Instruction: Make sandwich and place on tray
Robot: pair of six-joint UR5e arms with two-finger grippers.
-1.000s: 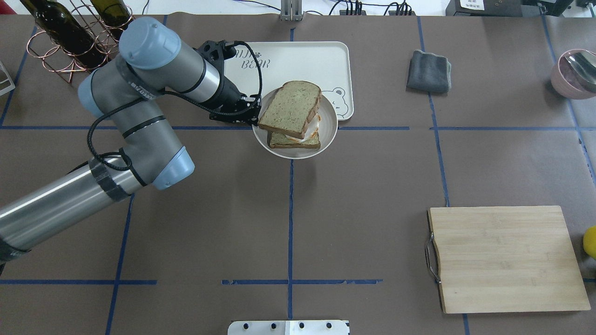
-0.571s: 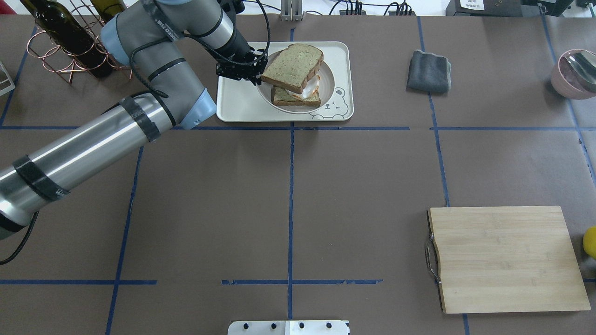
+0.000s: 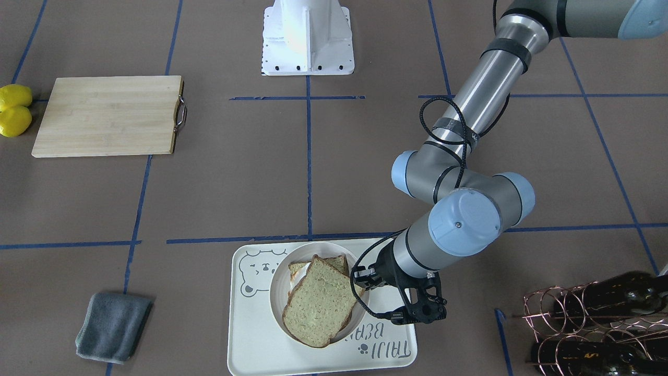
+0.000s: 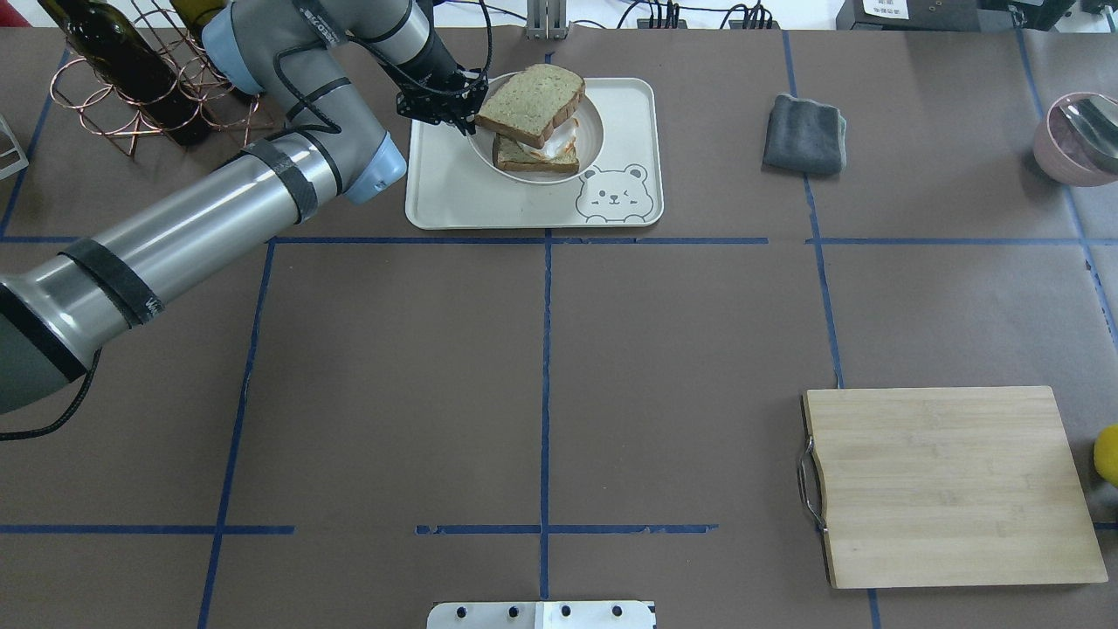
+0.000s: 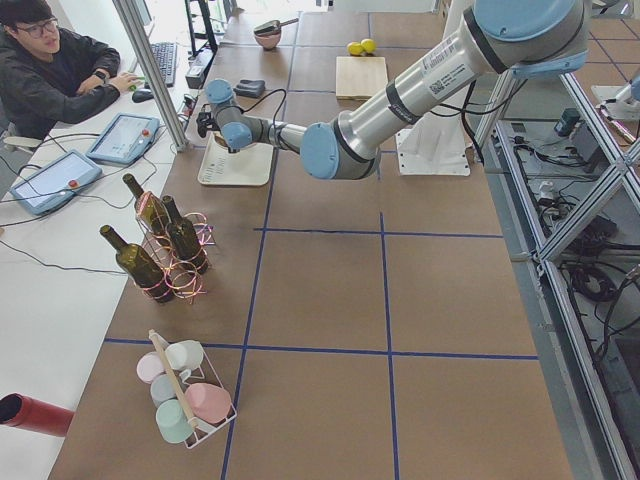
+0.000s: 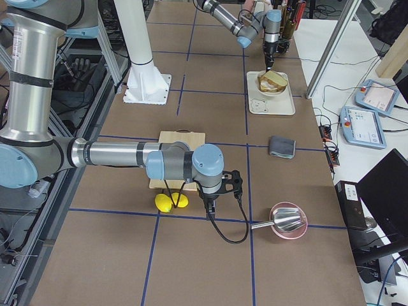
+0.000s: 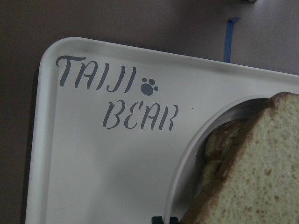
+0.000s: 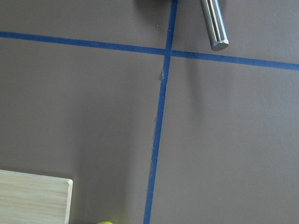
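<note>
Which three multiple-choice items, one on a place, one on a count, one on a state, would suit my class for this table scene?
1. Where is the white round plate carrying the sandwich? A on the wooden cutting board; B just above the cream rectangular bear-face tray; C on the grey cloth.
2. How many yellow lemons are there? A one; B two; C four.
3. How does the top greenish-tan bread slice lie? A askew over the lower slice; B squarely aligned; C off the plate.
Answers: B, the gripper still holds the plate above the tray; B, two lie side by side; A, the lower slice's corner shows past it.
</note>
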